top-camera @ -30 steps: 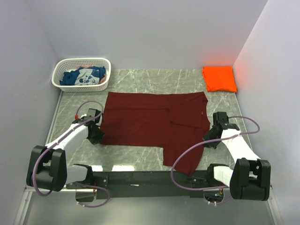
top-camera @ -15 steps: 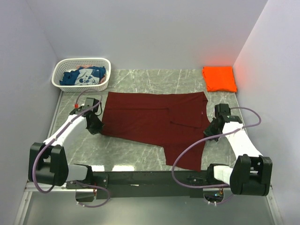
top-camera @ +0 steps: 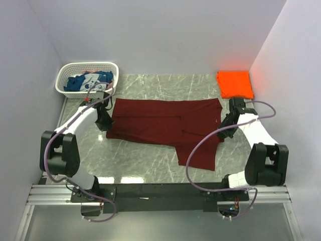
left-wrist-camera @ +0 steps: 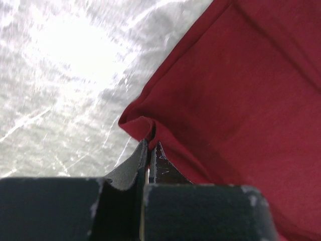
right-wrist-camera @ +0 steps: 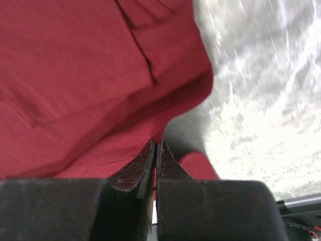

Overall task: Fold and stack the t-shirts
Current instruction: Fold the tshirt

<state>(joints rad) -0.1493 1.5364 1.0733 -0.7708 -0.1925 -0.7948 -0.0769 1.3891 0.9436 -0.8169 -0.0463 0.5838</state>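
Top external, looking down: maroon t-shirt (top-camera: 165, 125) spread flat on the marble table (top-camera: 145, 163), long axis left to right, one flap reaching toward the near edge right of centre. Pinched at both short ends: left gripper (top-camera: 104, 125) on the left edge, right gripper (top-camera: 222, 134) on the right edge, each low on the main body, near its front hem. From the left wrist, fingers (left-wrist-camera: 134, 166) shut tight on a small bunched corner of maroon cloth, with the rest of the shirt running away up and to the right. From the right wrist, fingers (right-wrist-camera: 141, 168) likewise closed on a maroon fold, bare marble off to the right. Probably a fold of the near hem over toward the far hem, across the long axis, with the cloth lying ahead of both grippers and between them. Neither arm nearer; calls for both lifting and travelling together. Folded orange t-shirt (top-camera: 234, 84) at the far right corner; blue t-shirt (top-camera: 89, 82) in the white lattice basket (top-camera: 86, 66) at far left
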